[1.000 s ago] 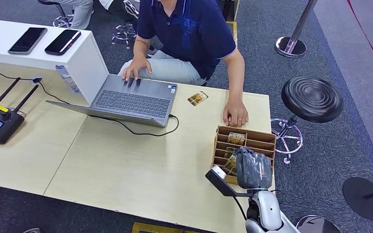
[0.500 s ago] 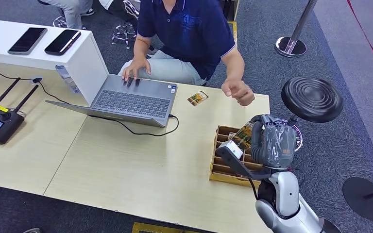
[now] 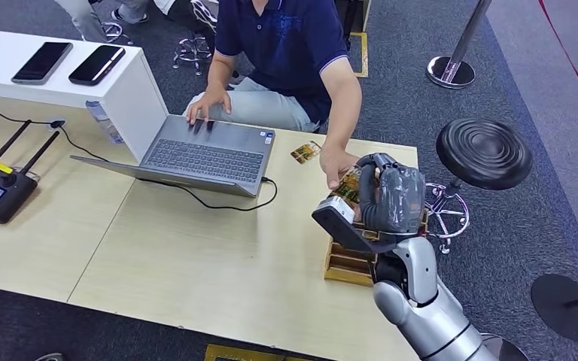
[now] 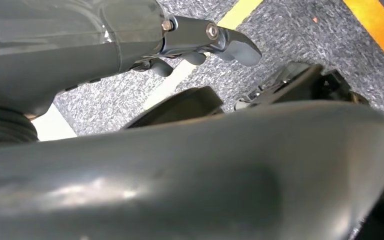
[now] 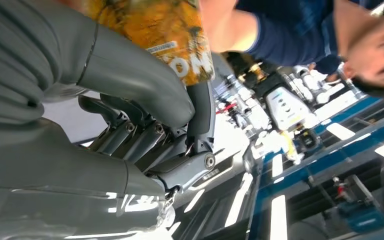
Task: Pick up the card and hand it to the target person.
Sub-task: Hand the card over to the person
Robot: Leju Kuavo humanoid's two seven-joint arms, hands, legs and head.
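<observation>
— Right hand (image 3: 388, 197)?
— Raised over the wooden card rack (image 3: 350, 265) at the table's (image 3: 196, 263) right edge, fingers and thumb clamped on an orange-yellow card (image 3: 348, 185). Wrist view confirms the pinch on that card.
— Left hand (image 4: 200, 45)?
— Hanging low over grey carpet; fingers partly seen, can't tell whether spread or curled.
— Beyond the rack?
— Person's hand (image 3: 336, 163) touching the held card's far edge. Second card (image 3: 305, 153) flat on the table, just left of that hand. Open laptop (image 3: 196, 154) farther left; seated person (image 3: 286, 53) in a navy shirt at the far side.
</observation>
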